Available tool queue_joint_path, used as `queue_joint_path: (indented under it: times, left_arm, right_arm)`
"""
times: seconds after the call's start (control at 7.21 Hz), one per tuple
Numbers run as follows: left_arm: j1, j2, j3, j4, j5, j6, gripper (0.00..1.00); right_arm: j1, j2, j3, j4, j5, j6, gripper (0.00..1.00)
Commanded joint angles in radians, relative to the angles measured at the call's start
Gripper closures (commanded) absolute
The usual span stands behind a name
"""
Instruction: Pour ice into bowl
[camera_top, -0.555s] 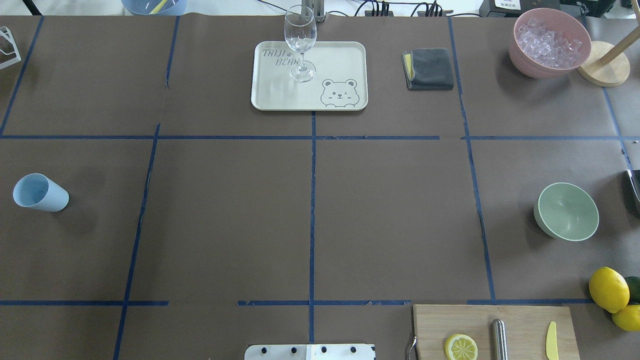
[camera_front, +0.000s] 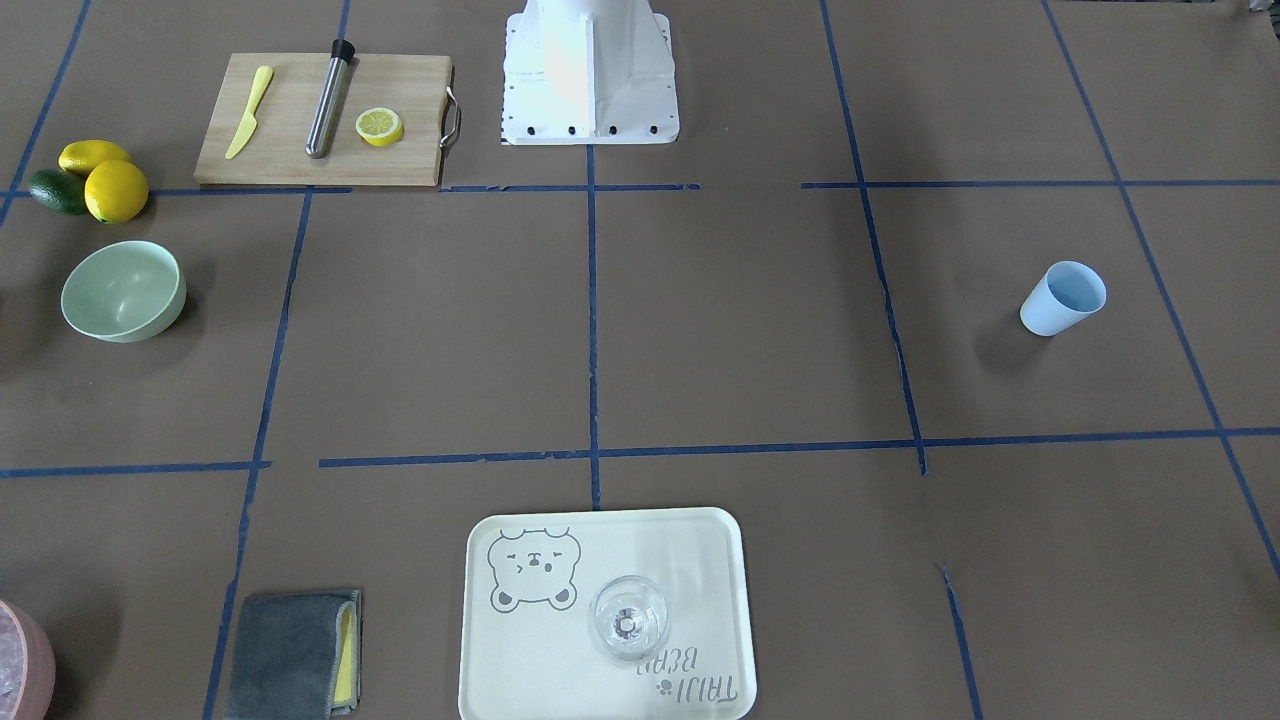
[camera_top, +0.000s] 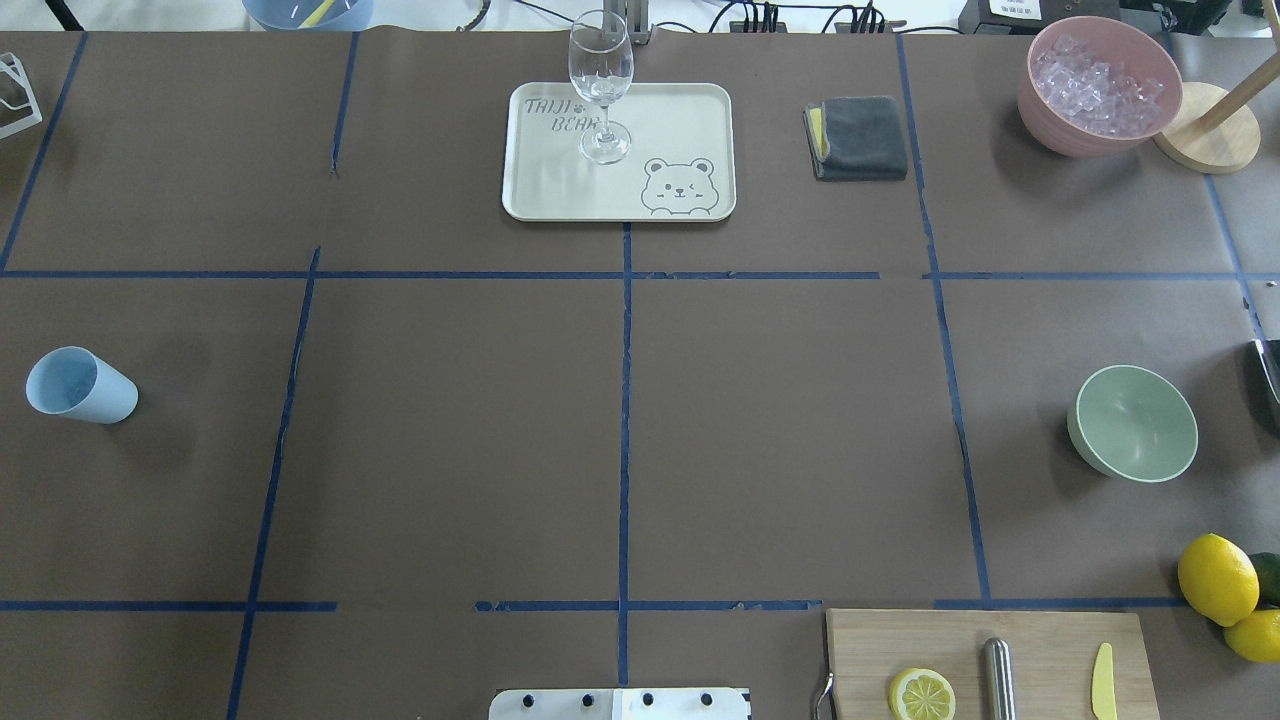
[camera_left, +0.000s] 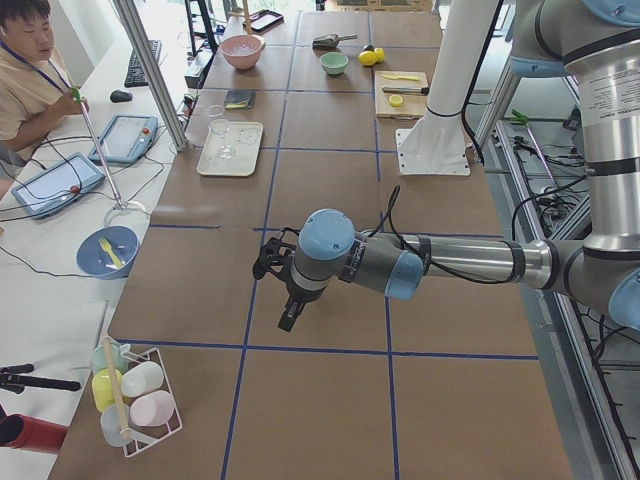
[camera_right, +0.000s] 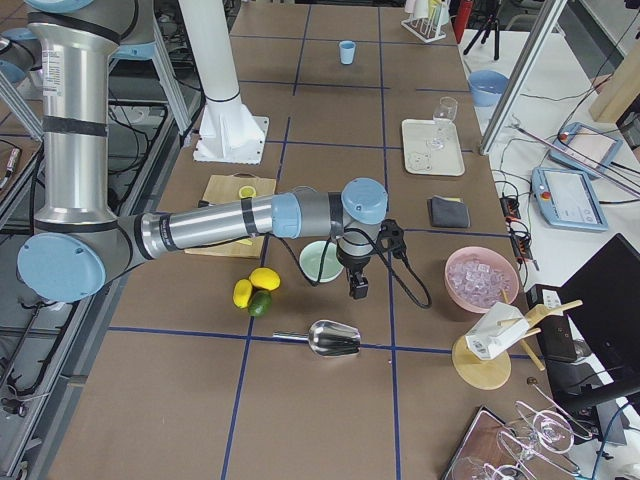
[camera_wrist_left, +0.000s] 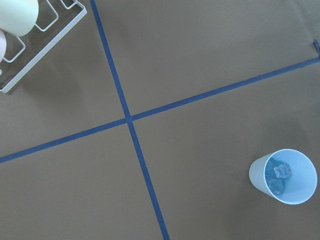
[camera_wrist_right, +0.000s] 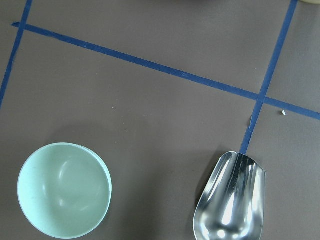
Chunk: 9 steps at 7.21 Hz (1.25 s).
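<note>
The pale mint-green bowl (camera_top: 1132, 422) stands empty at the table's right side; it also shows in the front view (camera_front: 123, 290) and the right wrist view (camera_wrist_right: 64, 190). The ice (camera_wrist_left: 280, 172), a few clear cubes, lies inside the blue cup (camera_wrist_left: 283, 176), which stands upright at the far left (camera_top: 80, 385). My left gripper (camera_left: 289, 318) hangs above the table and shows only in the left side view, and it is open. My right gripper (camera_right: 357, 290) hangs just beside the bowl (camera_right: 320, 262) and shows only in the right side view, open.
A pink container of ice (camera_top: 1100, 85) stands at the back right. A tray (camera_top: 690, 120) holds a wine glass (camera_top: 600, 85). A grey cloth (camera_top: 857, 137), a cutting board (camera_top: 1040, 640), lemons (camera_top: 1217, 578) and a metal scoop (camera_wrist_right: 231, 197) lie nearby. A cup rack (camera_left: 130, 400) is far left.
</note>
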<state>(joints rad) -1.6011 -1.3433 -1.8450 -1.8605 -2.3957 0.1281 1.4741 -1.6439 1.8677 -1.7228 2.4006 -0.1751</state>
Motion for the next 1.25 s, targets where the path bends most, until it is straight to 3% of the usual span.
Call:
queue_joint_path:
  times: [0.0,0.28,0.42,0.69,0.83,0.97,1.11]
  left_arm:
    - [0.001,0.003,0.022,-0.005,0.004,0.002,0.0]
    - [0.003,0.003,0.038,-0.003,0.0,0.001,0.0]
    - [0.003,0.003,0.056,-0.008,-0.005,-0.008,0.0]
    - [0.004,0.004,0.061,-0.008,-0.004,-0.005,0.0]
    - [0.004,0.004,0.059,-0.009,-0.005,-0.005,0.0]
    - [0.004,0.004,0.059,-0.009,-0.007,-0.004,0.0]
    - [0.004,0.004,0.061,-0.009,-0.007,-0.004,0.0]
  right_arm:
    - [0.0,-0.008,-0.004,-0.001,0.005,0.008,0.0]
    - [0.0,-0.01,-0.004,0.0,0.026,0.006,0.0]
    - [-0.008,-0.02,-0.005,0.0,0.082,0.006,0.0]
    - [-0.069,-0.021,-0.007,0.05,0.117,0.18,0.0]
    - [-0.153,-0.051,-0.01,0.21,0.1,0.382,0.0]
    - [-0.231,-0.115,-0.021,0.456,0.006,0.549,0.0]
    - [-0.304,-0.131,-0.059,0.647,-0.029,0.761,0.0]
